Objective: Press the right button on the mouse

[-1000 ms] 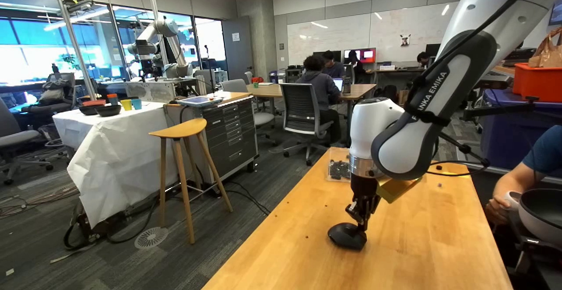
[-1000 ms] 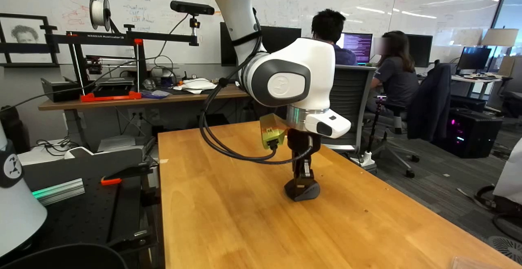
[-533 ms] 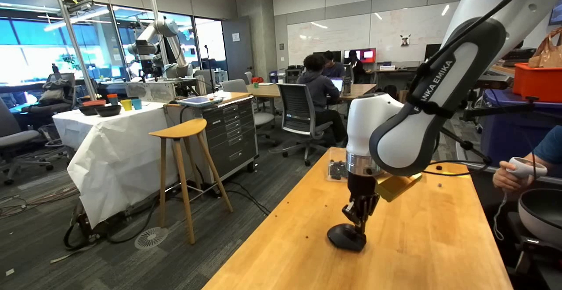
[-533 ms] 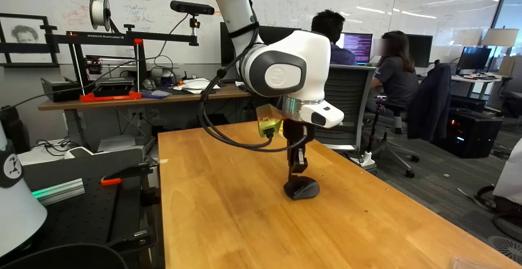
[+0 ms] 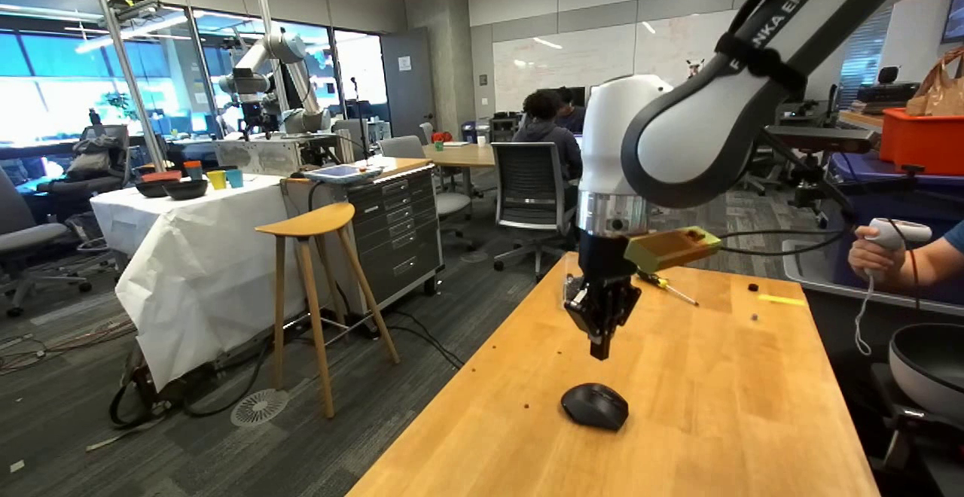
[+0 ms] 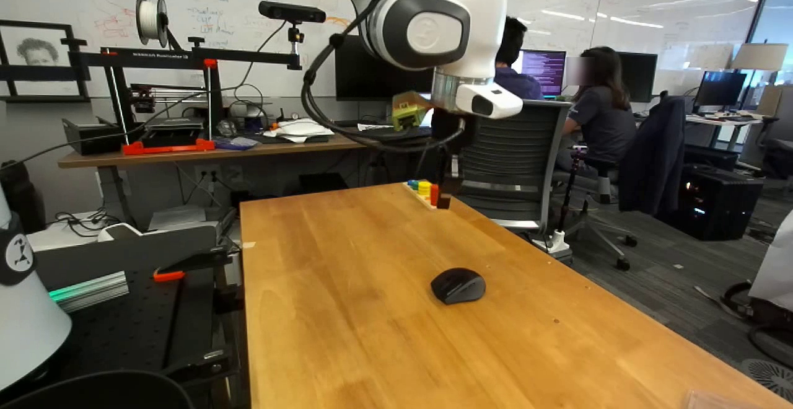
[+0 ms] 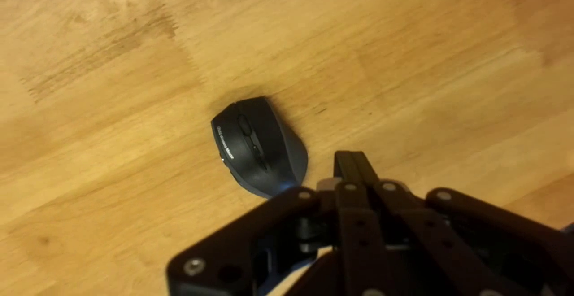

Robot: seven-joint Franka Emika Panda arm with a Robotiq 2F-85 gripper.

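Note:
The black mouse [image 5: 595, 407] stands on the wooden table [image 5: 700, 407]. It also shows in an exterior view [image 6: 458, 285] and in the wrist view [image 7: 269, 152], where its scroll wheel end points up. The right button [image 7: 259, 112] is the front part right of the wheel in the wrist view. My gripper [image 5: 599, 350] is shut and empty, pointing down, well above the table and apart from the mouse. In the wrist view its fingertips [image 7: 350, 157] lie together to the right of the mouse's rear. They also show in an exterior view [image 6: 443, 201].
A screwdriver [image 5: 670, 288] and a small black piece [image 5: 753, 287] lie at the table's far end. Colourful toy blocks [image 6: 424, 189] stand at an edge of the table. A clear tray [image 5: 569, 286] is partly hidden behind the gripper. A person's hand holds a white controller [image 5: 892, 233].
My gripper was down at the mouse one second and half a second ago. It has risen well clear of it. The mouse has stayed in about the same place.

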